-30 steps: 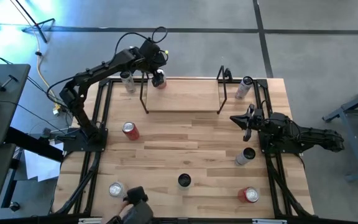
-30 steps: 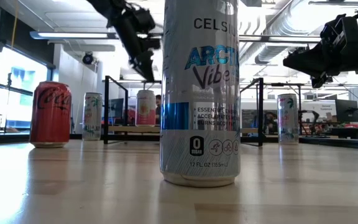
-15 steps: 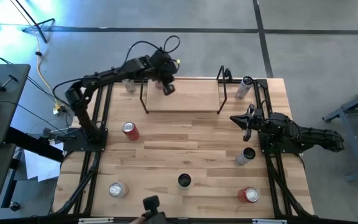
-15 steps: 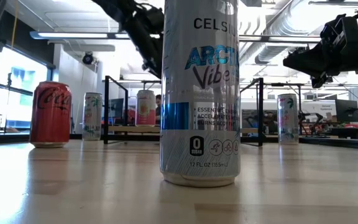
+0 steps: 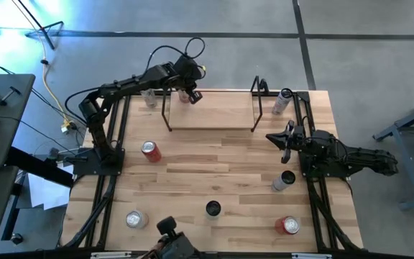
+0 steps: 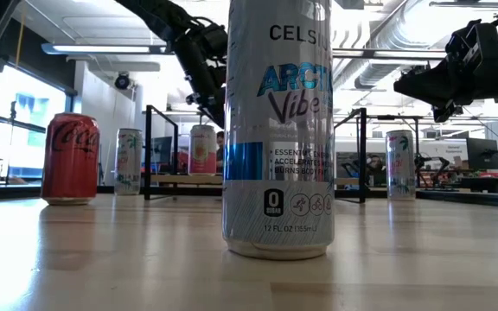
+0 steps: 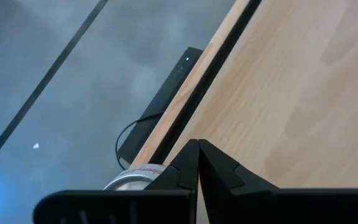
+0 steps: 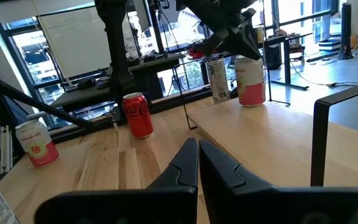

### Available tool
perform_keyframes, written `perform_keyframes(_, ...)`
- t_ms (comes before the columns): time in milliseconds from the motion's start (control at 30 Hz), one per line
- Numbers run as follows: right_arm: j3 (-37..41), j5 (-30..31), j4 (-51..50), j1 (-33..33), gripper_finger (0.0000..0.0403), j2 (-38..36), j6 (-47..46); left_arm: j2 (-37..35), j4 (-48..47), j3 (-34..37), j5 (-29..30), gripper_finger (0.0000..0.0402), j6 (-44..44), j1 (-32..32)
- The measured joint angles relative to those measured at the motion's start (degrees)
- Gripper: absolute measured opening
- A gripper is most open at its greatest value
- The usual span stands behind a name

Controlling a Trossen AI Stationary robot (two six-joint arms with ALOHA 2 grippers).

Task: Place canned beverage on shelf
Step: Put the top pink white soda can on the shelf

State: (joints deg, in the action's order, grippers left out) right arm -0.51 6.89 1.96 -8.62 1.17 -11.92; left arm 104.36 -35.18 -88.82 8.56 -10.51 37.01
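High view has the left gripper [image 5: 190, 94], fingers together, just to the right of the upright pink can [image 8: 250, 79] on the shelf's [image 5: 214, 115] left end.

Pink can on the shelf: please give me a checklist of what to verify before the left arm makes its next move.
1. Pink can stands upright on the shelf: ok.
2. Left gripper holds nothing: ok. Its fingers are shut on each other, and the can's top shows beside them.
3. Left gripper is just to the right of the can, down at about its top in the low view: ok.
4. Can has enough margin from the shelf's far edge: cannot tell. It stands near the far left corner.
5. Right gripper waits at the table's right side, away from the shelf: ok.
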Motion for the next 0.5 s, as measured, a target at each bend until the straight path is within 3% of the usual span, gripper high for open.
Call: perform_keyframes(500, 0.0, 0.0, 0.0, 0.0, 0.0, 0.0, 0.0, 0.2, 2.5, 5.3, 1.1, 0.0, 0.6, -2.6)
